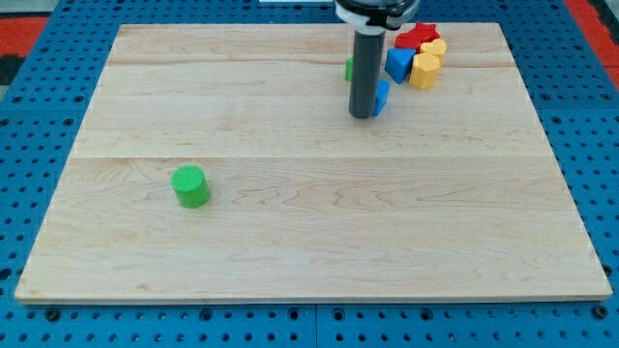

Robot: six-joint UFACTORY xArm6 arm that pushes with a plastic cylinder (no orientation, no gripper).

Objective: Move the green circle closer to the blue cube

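The green circle (190, 186), a short green cylinder, stands alone on the wooden board (309, 242) at the view's lower left. My tip (362, 115) rests on the board near the view's top centre, far to the right of and above the green circle. A blue block (382, 97) touches the rod on its right side, mostly hidden by it. A second blue block (398, 65), triangular, sits just above and to the right. A green block (349, 69) peeks out from behind the rod's left side.
A cluster near the view's top right holds two red blocks (418, 36) and two yellow blocks (424, 70), next to the blue one. The board lies on a blue perforated table (39, 58).
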